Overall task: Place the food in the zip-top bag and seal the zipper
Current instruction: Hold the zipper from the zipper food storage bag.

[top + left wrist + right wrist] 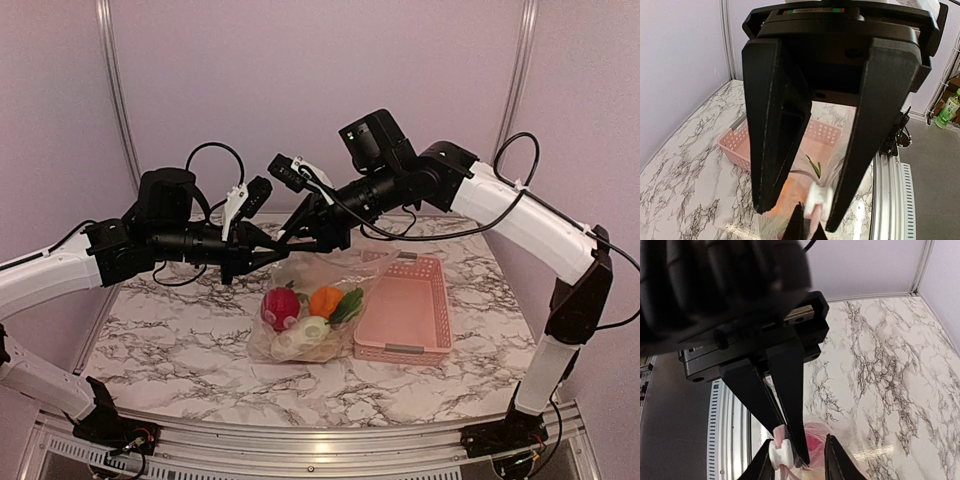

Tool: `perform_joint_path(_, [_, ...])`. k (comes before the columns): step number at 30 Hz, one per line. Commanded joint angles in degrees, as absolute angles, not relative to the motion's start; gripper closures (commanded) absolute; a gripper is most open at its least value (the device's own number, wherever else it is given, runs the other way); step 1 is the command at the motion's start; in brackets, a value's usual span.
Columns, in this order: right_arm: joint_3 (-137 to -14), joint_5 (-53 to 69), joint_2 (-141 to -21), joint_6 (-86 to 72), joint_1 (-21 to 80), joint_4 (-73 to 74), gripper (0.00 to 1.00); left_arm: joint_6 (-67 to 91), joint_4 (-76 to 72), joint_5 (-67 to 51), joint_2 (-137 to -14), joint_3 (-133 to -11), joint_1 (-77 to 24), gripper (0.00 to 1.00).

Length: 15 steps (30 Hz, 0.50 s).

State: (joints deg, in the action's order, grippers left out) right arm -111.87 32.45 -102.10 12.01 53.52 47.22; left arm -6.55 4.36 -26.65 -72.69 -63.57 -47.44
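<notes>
The clear zip-top bag (262,342) rests on the table, its mouth held up, with the food inside: a red ball (279,308), an orange piece (325,299), a green one (348,305) and white pieces (308,330). My left gripper (281,250) is shut on the pinkish zipper strip at the bag's mouth (778,424). My right gripper (297,238) meets it from the other side. Its jaws stand open, straddling the left fingertips (801,452) and a white slider (780,453) on the zipper. The slider touches one right finger (842,210).
A pink slotted basket (405,308) stands empty right of the bag, touching it. Marble tabletop lies all round. An aluminium rail runs along the near table edge (300,440). Purple walls stand behind and at both sides.
</notes>
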Motion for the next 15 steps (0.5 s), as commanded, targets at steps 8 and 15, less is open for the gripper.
perform_joint_path(8, [-115.4,27.2,-101.8,12.4,53.9,48.7,0.86,-6.5,2.2,-27.7,-72.3,-63.9,-46.9,0.99])
perform_joint_path(15, [-115.8,26.3,-101.5,11.6,53.8,49.4,0.8,-6.8,1.3,-27.6,-73.0,-63.8,-46.9,0.99])
